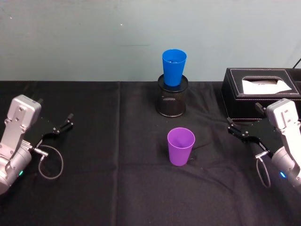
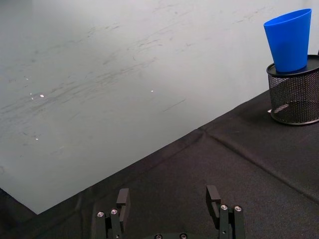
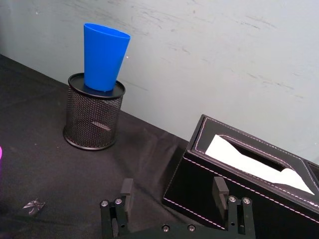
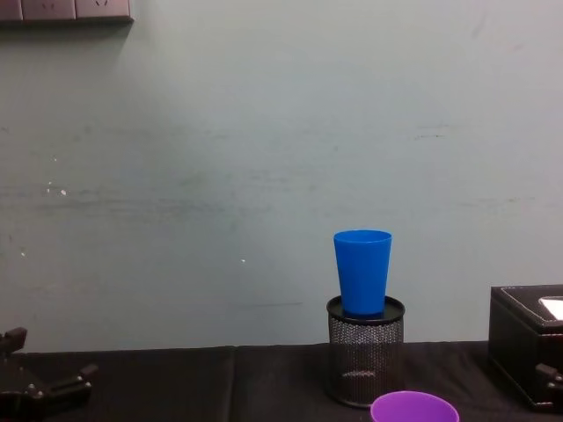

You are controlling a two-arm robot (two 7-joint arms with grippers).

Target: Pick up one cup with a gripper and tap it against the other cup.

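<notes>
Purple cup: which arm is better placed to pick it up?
Right, probably. The right gripper is open and visibly nearer the purple cup than the left gripper, which is open but farther off on the left. The blue cup stands on the mesh holder behind.

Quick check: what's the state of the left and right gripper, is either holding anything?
Left gripper: open, holding nothing.
Right gripper: open, holding nothing.
</notes>
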